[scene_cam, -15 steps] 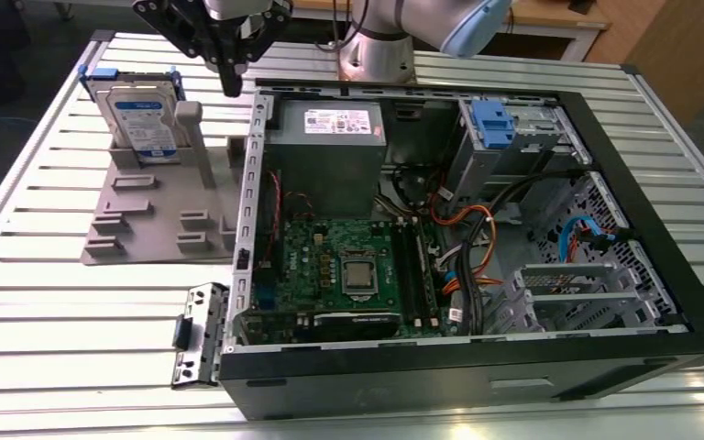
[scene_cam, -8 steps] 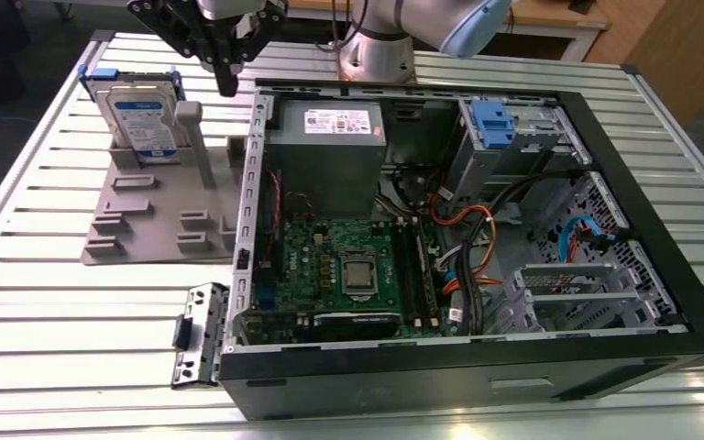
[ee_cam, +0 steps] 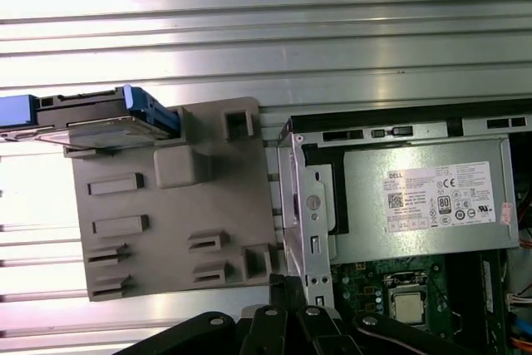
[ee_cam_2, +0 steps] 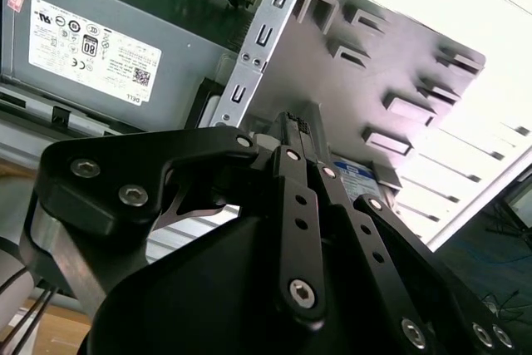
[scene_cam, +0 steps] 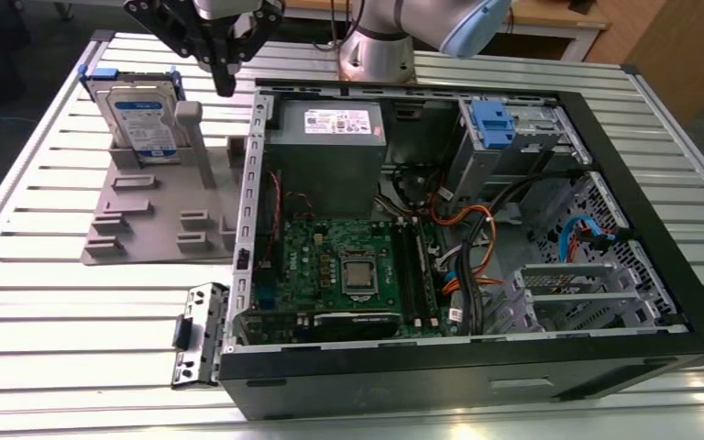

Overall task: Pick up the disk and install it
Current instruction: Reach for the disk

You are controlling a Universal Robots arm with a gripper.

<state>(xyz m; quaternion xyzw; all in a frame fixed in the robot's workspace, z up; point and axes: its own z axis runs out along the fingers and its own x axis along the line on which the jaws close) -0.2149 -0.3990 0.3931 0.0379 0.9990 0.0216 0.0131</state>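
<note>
Jaws pinched together w/ nothing in them, near the disk (scene_cam: 142,119), propped upright in its grey stand (scene_cam: 162,220), prob for easy grabbing.

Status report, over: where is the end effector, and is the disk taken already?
End effector shut, empty, hovering between grey stand and computer case. Disk upright in the stand, not gripped. Stand post between disk and end effector.

The disk (scene_cam: 144,115) stands upright in the rack (scene_cam: 157,215) on the tabletop (scene_cam: 34,302), at the exterior view's left of the open computer case (scene_cam: 450,385); the pincer (scene_cam: 224,84) hangs above the gap between them.
</note>
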